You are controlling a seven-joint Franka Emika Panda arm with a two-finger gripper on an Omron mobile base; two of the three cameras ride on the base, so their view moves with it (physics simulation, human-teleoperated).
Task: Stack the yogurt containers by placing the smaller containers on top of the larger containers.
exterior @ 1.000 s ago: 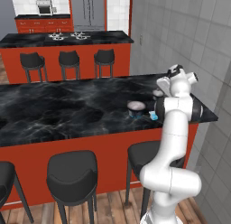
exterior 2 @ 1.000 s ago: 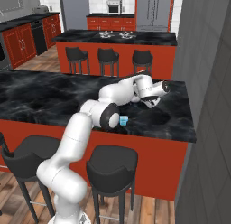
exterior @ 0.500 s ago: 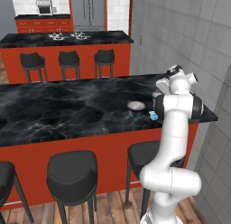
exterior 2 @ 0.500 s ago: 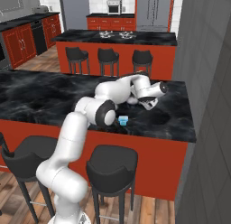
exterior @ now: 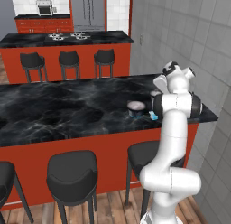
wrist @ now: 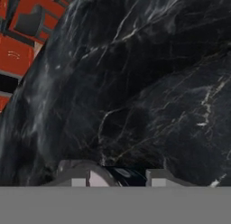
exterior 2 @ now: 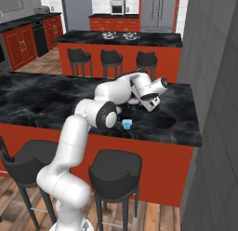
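Black marble counter (exterior: 67,105) carries the large tub (exterior: 136,107) with the light-blue cup (exterior: 154,115) just beside it, and my gripper (wrist: 118,179), fingers seemingly clamped on a dark small cup (wrist: 122,175), must I judge next go above the tub.

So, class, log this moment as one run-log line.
gripper: low over counter, grip unclear | wide tub: on counter, lid bare | light-blue cup: on counter beside tub

claw (wrist: 116,179) perhaps slightly narrower, wrist turned
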